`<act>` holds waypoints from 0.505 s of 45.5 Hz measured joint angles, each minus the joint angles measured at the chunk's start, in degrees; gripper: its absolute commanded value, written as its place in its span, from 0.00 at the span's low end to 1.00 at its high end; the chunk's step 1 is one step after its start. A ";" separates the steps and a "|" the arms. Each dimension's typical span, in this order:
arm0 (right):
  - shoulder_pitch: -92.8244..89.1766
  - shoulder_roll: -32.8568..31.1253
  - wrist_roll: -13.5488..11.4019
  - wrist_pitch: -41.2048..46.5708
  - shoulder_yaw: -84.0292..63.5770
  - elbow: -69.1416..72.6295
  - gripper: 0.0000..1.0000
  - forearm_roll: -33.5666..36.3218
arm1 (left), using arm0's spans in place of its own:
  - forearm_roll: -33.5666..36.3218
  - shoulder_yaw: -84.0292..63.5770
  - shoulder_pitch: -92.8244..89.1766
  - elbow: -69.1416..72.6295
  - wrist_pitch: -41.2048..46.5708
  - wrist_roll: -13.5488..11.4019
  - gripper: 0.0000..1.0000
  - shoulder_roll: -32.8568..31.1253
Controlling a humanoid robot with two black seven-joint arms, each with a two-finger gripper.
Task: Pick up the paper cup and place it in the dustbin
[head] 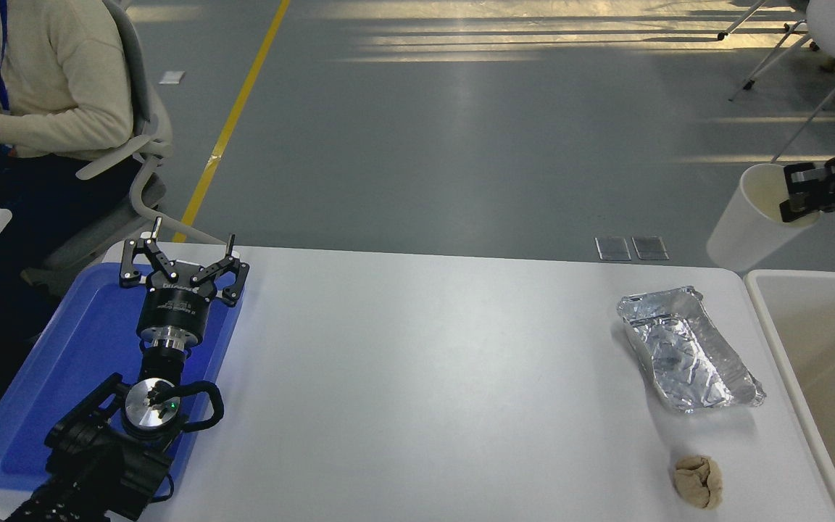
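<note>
The white paper cup [747, 221] hangs tilted in the air at the right edge, above the far left corner of the beige dustbin [764, 291]. My right gripper [800, 194] is shut on the cup's rim, one finger inside the cup and one outside. Most of the right arm is out of the picture. My left gripper [184, 255] is open and parked over the blue tray at the lower left.
A crumpled silver foil tray [686, 348] lies on the white table [417, 377] next to the dustbin. A tan paper ball [699, 480] lies near the front right. A blue tray [62, 377] sits at the left. A seated person [40, 80] is at the far left.
</note>
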 measured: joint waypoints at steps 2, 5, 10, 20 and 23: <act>-1.04 -1.35 0.10 0.00 0.12 -1.28 0.00 -0.74 | 0.02 0.01 -0.01 -0.02 0.00 0.02 1.00 -0.02; -3.08 -3.57 0.19 0.01 0.39 -3.44 0.00 -1.87 | 0.00 0.01 -0.01 -0.01 0.00 0.02 1.00 0.00; -7.00 -6.72 0.33 0.03 1.52 -8.16 0.00 -3.10 | 0.02 0.01 -0.01 -0.01 0.00 0.02 1.00 0.01; -17.39 -10.46 0.57 -0.14 6.81 -16.59 0.00 -4.24 | 0.00 -0.01 -0.01 0.00 0.00 -0.01 1.00 0.03; -20.77 -11.39 0.59 -0.30 8.96 -18.94 0.00 -4.41 | 0.00 0.00 0.00 0.00 0.00 -0.03 1.00 0.01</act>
